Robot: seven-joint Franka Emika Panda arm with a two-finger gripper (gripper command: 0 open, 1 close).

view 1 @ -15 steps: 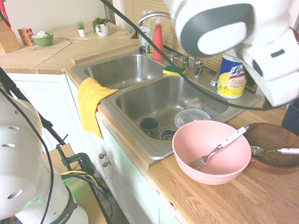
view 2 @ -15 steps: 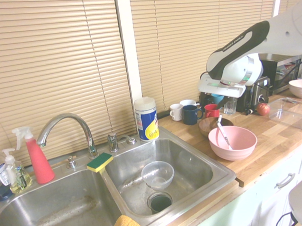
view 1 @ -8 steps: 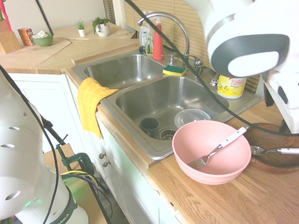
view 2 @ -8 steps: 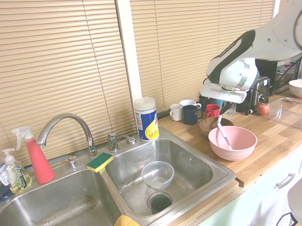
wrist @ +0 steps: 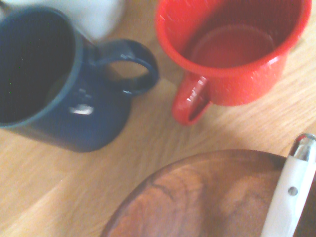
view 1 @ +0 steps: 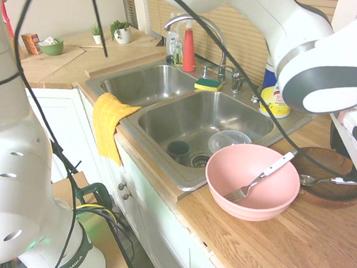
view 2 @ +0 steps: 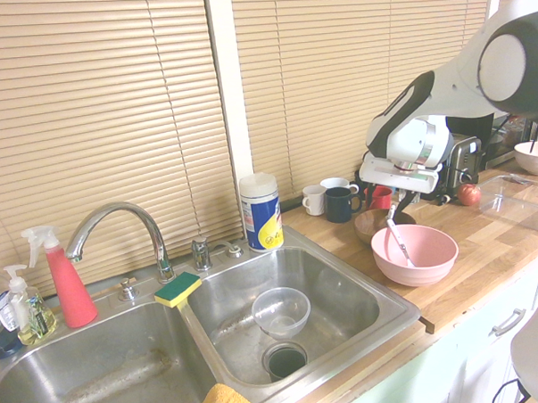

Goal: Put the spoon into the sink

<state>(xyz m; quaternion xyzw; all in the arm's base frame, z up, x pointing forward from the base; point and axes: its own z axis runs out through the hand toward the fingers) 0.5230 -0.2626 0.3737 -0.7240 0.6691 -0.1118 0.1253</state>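
Observation:
The spoon [view 1: 329, 181] lies flat on a brown wooden plate [view 1: 322, 161] on the counter, silver bowl toward the pink bowl, white handle pointing right. Its handle end [wrist: 291, 197] shows over the wooden plate [wrist: 197, 197] in the wrist view. My gripper [view 2: 407, 199] hangs open just above the plate [view 2: 374, 222], holding nothing. In the first exterior view the gripper [view 1: 347, 159] sits at the right edge, over the spoon's handle. The steel double-basin sink [view 1: 196, 117] lies left of the plate, beyond the pink bowl; its right basin [view 2: 345, 305] is nearest.
A pink bowl [view 1: 254, 165] holding a white-handled fork [view 1: 261, 177] stands between plate and sink. A navy mug [wrist: 44, 84] and a red mug [wrist: 232, 44] stand close behind the plate. The right basin holds a clear plastic bowl [view 1: 228, 140] and a dark cup [view 1: 179, 151].
The arm has come down to the wooden plate. Spoon, fork and bowl have not moved.

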